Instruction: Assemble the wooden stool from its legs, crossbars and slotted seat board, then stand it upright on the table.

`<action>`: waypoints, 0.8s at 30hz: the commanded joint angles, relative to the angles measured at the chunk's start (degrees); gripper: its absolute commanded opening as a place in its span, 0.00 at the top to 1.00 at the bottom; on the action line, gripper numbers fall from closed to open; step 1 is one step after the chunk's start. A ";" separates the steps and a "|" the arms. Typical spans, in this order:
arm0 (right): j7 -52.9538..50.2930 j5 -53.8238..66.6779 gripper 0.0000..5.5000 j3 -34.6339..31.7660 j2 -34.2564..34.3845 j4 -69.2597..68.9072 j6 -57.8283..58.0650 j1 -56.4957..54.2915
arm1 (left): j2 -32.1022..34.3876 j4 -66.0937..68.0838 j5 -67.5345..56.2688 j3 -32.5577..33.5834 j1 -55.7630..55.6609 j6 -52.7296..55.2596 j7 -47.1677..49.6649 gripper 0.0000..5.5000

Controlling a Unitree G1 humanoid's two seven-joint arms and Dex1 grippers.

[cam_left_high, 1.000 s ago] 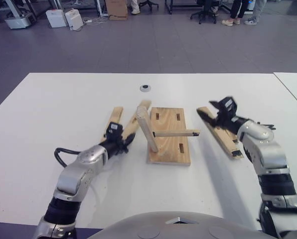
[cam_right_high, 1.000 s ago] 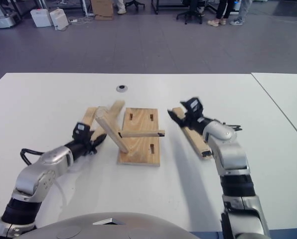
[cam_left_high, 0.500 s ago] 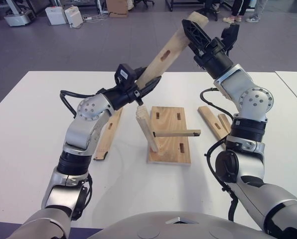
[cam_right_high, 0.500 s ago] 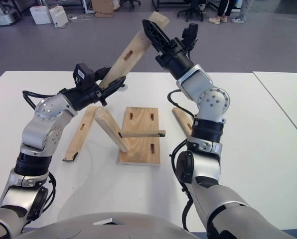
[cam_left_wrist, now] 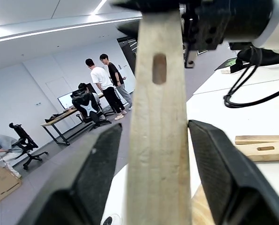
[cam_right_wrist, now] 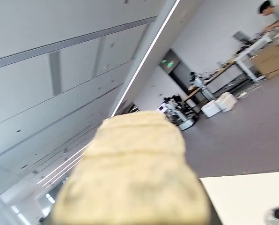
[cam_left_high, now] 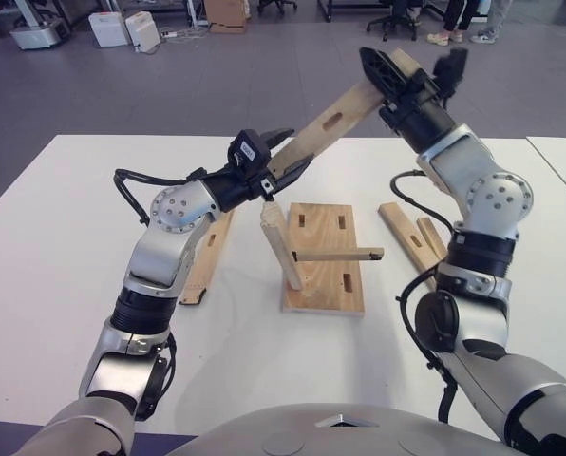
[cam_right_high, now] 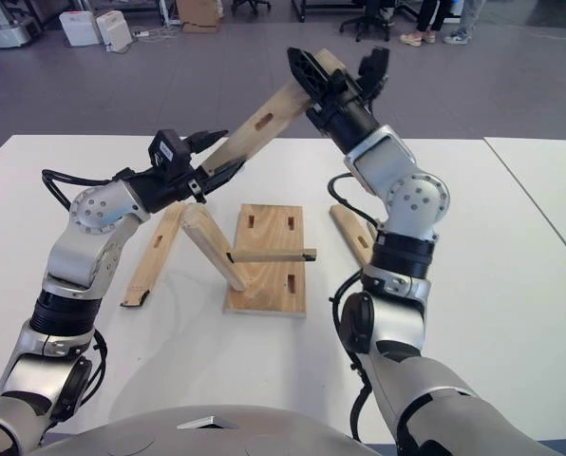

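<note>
1. Grip state: the left gripper [cam_left_high: 285, 157] is opening around the lower end of a slotted leg [cam_left_high: 335, 119]. The right gripper [cam_left_high: 408, 66] is clamped on its upper end. The leg hangs slanted in the air above the table [cam_left_high: 74, 237], over the back edge of the seat board [cam_left_high: 326, 285].
2. Assembly state: the seat board lies flat. A second leg [cam_left_high: 281, 242] stands tilted in it, with a crossbar [cam_left_high: 335, 255] projecting from its side toward the robot's right.
3. Hazard, collision: the lower end of the held leg is just above the top of the second leg. A careless descent could knock that leg out of its slot.
4. Hazard, misalignment: the held leg's slot must meet the free crossbar end. A twist between the two grips could jam the joint or lever the crossbar loose.
5. Hazard, slip: uneven pull between the arms could slide the leg through one grip.
6. Surface: white table, smooth, matt. A spare leg [cam_left_high: 205, 261] lies to the left of the board, and more wooden pieces [cam_left_high: 411, 237] lie to the right.
7. Room: grey floor behind the table, with boxes [cam_left_high: 224, 11] and white units [cam_left_high: 122, 30] at the far side.
</note>
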 commanded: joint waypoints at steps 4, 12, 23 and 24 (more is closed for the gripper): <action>-17.88 13.80 0.82 -7.79 -4.54 -27.73 6.43 28.71 | 0.38 -7.53 -8.50 11.31 7.72 7.06 3.91 0.33; -24.30 14.31 0.82 -6.10 -6.85 -35.49 1.12 46.42 | -1.48 -13.09 -11.45 12.63 11.03 11.94 9.46 0.23; -24.73 3.99 0.82 -1.04 -11.66 -33.83 -6.94 44.57 | -2.73 -13.02 -8.62 9.89 11.51 10.62 11.23 0.23; -23.89 1.25 0.82 0.07 -12.54 -34.23 -7.68 44.50 | -2.93 -13.17 -8.70 9.92 11.49 10.63 11.32 0.23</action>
